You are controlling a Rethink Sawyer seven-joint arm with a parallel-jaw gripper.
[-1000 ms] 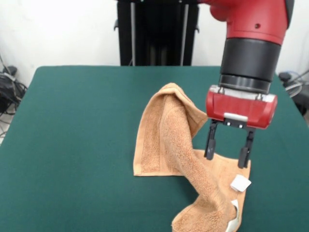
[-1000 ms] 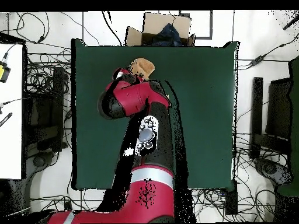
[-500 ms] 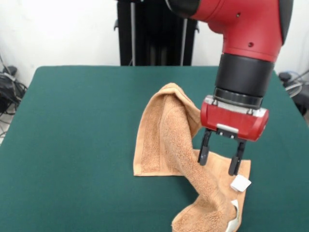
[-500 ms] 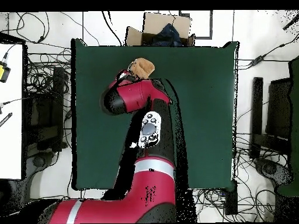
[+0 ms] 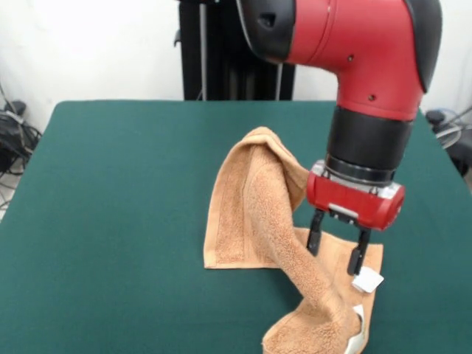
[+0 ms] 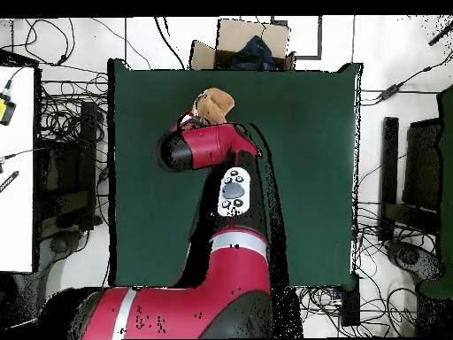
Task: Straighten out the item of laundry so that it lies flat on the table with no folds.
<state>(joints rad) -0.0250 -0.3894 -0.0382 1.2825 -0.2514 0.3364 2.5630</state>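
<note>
The item of laundry point(image 5: 258, 214), a light orange-tan towel, lies crumpled on the green table point(image 5: 118, 192), with a thick fold running from its raised top down to the near edge. White tags point(image 5: 366, 281) show at its right side. My gripper point(image 5: 337, 251) hangs open just over the towel's flat right part, both fingers pointing down close to the cloth. In the overhead view only a bit of the towel point(image 6: 215, 103) shows beyond the arm, and the gripper is hidden beneath the arm.
A cardboard box point(image 6: 250, 44) stands beyond the table's far edge in the overhead view. Cables and equipment lie on the floor around the table. A black stand point(image 5: 240, 51) rises behind the table in the front view.
The gripper has moved left and lower, coming down nearer to the towel's right part. Its fingers stand slightly closer together. The towel has not moved.
</note>
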